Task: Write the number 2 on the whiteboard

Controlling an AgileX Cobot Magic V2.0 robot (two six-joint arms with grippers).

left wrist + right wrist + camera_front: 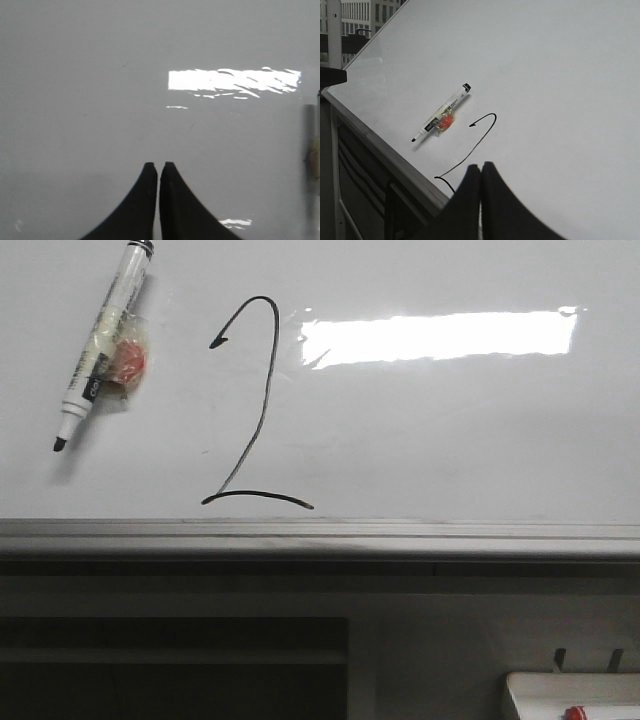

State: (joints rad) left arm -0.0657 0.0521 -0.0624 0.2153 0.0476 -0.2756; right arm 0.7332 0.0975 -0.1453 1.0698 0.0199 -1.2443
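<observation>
The front view is evenly lit and fairly sharp. A bright rectangular glare patch [440, 337] burns out to pure white on the glossy whiteboard [450, 440], just beside the top of the number 2 [250, 405], whose black line stays crisp. A marker [100, 340] throws a soft shadow onto the board. Below the grey rail [320, 537] the picture falls dim and murky.

The left wrist view is greyer and grainy. The same glare lies beyond the left gripper [158, 165], off to 1 side of its fingertips. A blurred marker smears the frame edge.

The right wrist view is daylit; the right gripper [481, 167] shows as a dark silhouette.
</observation>
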